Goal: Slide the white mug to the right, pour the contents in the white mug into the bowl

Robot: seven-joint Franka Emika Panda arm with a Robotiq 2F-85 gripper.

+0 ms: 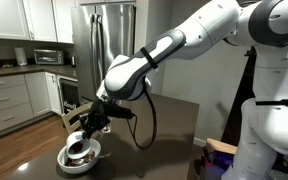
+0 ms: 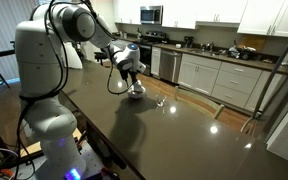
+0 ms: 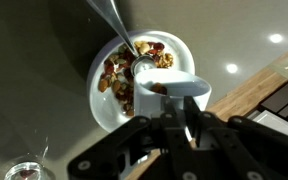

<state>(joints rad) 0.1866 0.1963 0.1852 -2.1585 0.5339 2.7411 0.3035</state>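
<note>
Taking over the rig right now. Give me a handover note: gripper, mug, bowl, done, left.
Gripper: shut on the white mug, holding it over the bowl.
Bowl: on the dark table, with brown food pieces and a spoon inside. A clear glass stands apart from it, nearer the camera.
Done: the mug is gripped and positioned above the bowl.
Left: the mug still holds brown food pieces. You probably need to finish the pour, then set the mug down clear of the glass.

Home kitchen w/ steel fridge (image 1: 109, 35), microwave (image 1: 47, 57) & white cabinets (image 1: 4, 100).
</note>
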